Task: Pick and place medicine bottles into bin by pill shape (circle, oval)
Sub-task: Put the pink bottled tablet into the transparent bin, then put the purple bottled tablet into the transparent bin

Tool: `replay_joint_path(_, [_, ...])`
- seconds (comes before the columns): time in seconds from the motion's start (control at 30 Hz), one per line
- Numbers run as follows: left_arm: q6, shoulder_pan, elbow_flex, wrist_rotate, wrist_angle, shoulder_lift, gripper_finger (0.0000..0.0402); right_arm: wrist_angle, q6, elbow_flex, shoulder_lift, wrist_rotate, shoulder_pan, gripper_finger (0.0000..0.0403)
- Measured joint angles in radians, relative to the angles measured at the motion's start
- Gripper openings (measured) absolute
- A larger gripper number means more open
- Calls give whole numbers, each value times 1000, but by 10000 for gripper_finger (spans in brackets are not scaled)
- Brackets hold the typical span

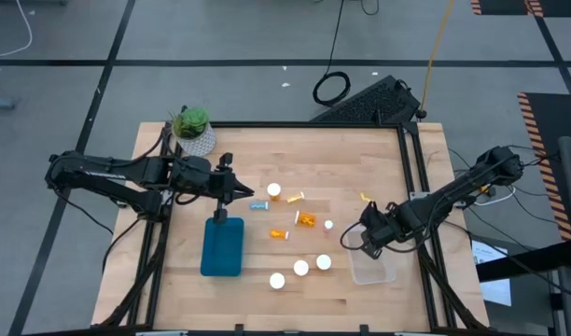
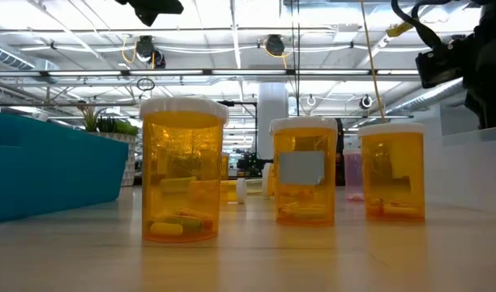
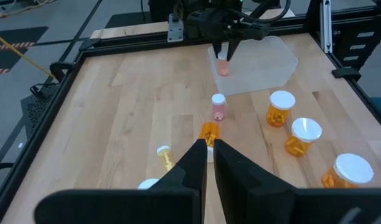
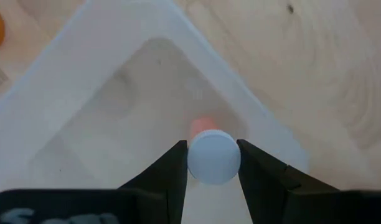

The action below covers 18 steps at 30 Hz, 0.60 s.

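On the wooden tabletop (image 1: 295, 159), the right gripper (image 4: 213, 163) hangs over the clear bin (image 4: 116, 106), jaws clamped on a medicine bottle (image 4: 213, 155); the left gripper (image 3: 208, 163) waits, jaws nearly closed and empty.

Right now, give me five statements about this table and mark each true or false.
1. The right pincer grips a small bottle by its white cap above the clear bin. True.
2. The blue bin already holds several bottles. False: no bottle shows in it in the high view.
3. The left pincer holds a bottle. False: its fingers are nearly closed with nothing between them.
4. Three capped bottles stand upright in a row near the table's front edge. True.
5. The green plant sits beside the clear bin. False: it stands at the far left corner, behind the left arm.
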<state>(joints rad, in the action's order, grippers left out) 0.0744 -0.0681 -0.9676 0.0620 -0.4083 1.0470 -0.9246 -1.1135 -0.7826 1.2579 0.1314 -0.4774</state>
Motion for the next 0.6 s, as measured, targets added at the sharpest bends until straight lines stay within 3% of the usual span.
replay_joint_path(0.2, [9,0,0,0,1,0,33,3,5,0,0,11,0,136])
replay_joint_path(0.6, [9,0,0,0,1,0,33,0,55,-33,-36,25,0,204])
